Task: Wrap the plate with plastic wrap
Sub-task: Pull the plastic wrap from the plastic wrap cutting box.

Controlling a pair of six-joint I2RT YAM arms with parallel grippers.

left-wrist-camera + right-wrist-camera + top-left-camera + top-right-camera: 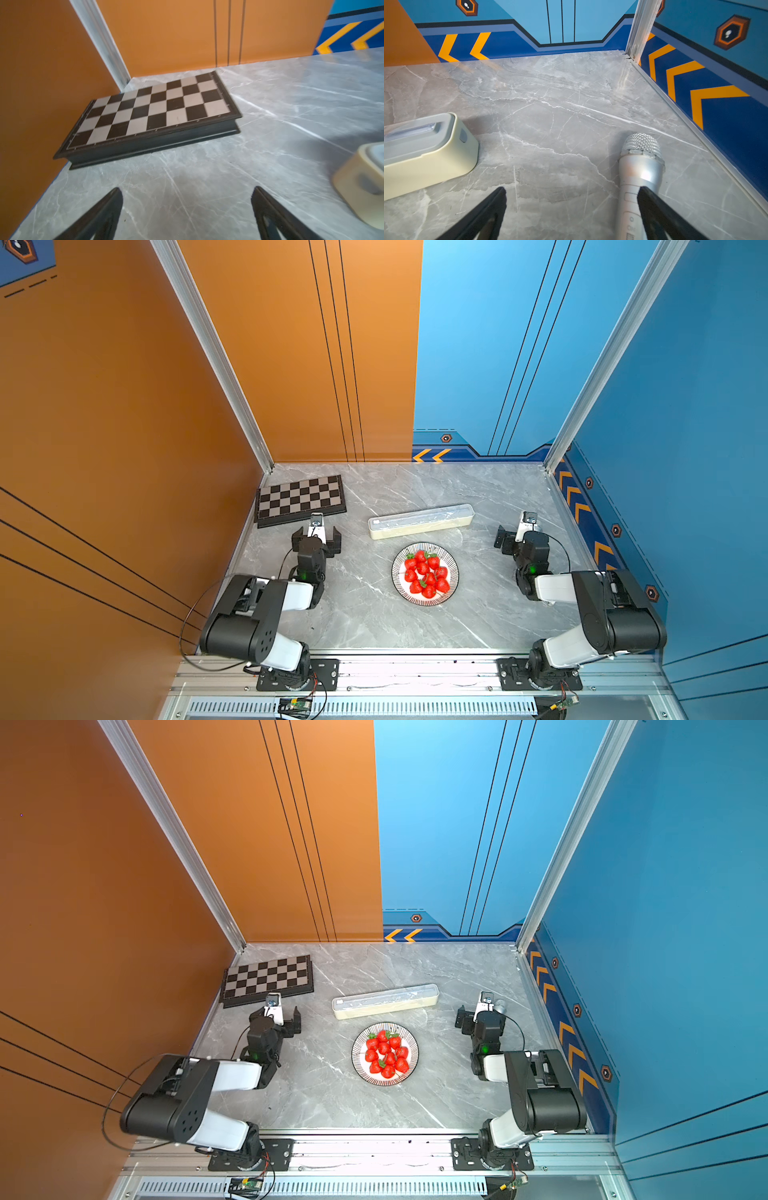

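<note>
Wrapping hasn't been started on the round stripe-rimmed white plate [455, 577] of strawberries [424, 572]: clear plastic wrap [424, 516] is kept in the long cream dispenser [415, 531] just beyond it, left gripper [187, 189] and right gripper [572, 188] are held agape, so film likely gets pulled next.

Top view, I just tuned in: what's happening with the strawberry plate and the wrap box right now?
Nothing is being handled yet. The round striped-rim plate of red strawberries sits uncovered on the grey marble table. The long cream-white plastic wrap dispenser box lies just behind it, with no film visibly drawn out. The left hand hangs open near the black chequered board. The right hand hangs open above a silver microphone, gripping nothing.
</note>
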